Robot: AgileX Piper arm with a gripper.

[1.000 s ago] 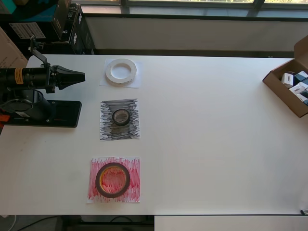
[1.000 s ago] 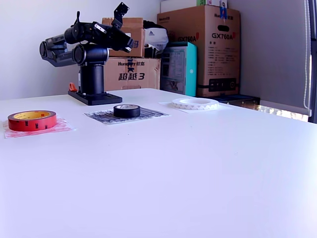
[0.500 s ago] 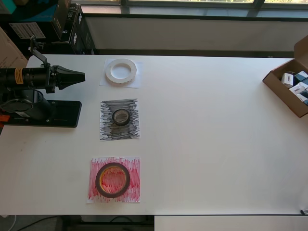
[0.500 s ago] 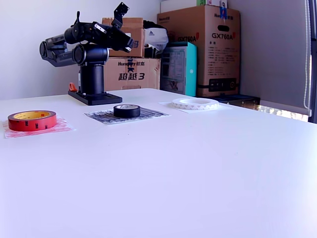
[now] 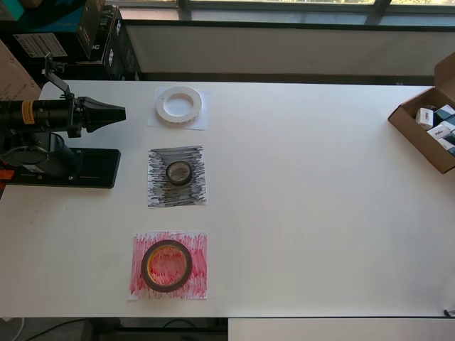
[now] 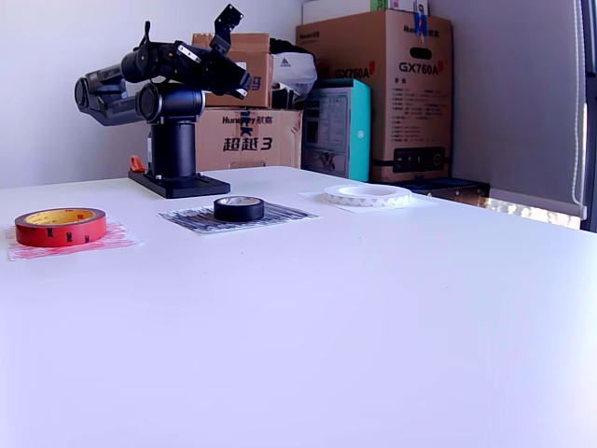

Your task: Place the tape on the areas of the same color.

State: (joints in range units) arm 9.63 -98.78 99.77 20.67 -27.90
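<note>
The white tape ring (image 5: pixel 179 105) (image 6: pixel 367 195) lies on the white patch (image 5: pixel 203 121). On the black scribbled patch (image 5: pixel 177 193) (image 6: pixel 191 220) sits the small black roll (image 5: pixel 178 172) (image 6: pixel 239 208). The reddish-brown roll (image 5: pixel 166 266) (image 6: pixel 61 227) rests on the red scribbled patch (image 5: pixel 199 270) (image 6: pixel 112 240). My gripper (image 5: pixel 117 112) (image 6: pixel 242 84) is folded back over the arm's base, above the table and left of the white ring in the overhead view. Its fingers come to a closed point with nothing between them.
The arm's black base plate (image 5: pixel 96 170) (image 6: pixel 182 187) stands at the overhead view's left edge. An open cardboard box (image 5: pixel 426 131) with small items sits at the right edge. Stacked cardboard boxes (image 6: pixel 373 89) stand behind the table.
</note>
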